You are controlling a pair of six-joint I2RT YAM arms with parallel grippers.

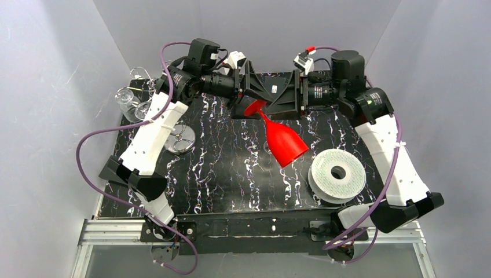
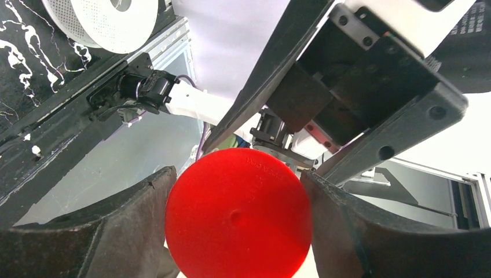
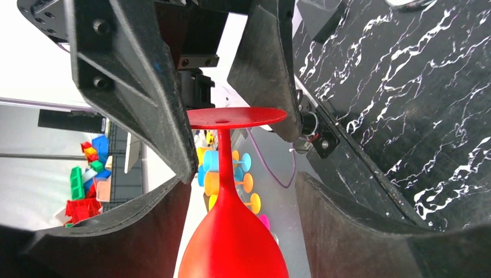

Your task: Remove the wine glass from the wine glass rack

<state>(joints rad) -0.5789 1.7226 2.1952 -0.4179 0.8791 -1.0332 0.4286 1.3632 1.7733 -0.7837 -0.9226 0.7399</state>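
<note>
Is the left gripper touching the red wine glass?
Touching. The left wrist view shows the red wine glass foot wedged against both left gripper fingers.

We note white ridged spool [image 1: 337, 172] with round centre hole, lying flat on right part of black tabletop with white marble veining [image 1: 220, 185]. Pale grey walls [image 1: 52, 87] close in tabletop at left, back and right. Silver aluminium rail [image 1: 110, 230] runs along near edge. In right wrist view we see, past table edge, heap of red, green and blue plastic blocks [image 3: 87, 185], and beside it small blue, orange and pink plastic goblets [image 3: 240, 182].
</note>
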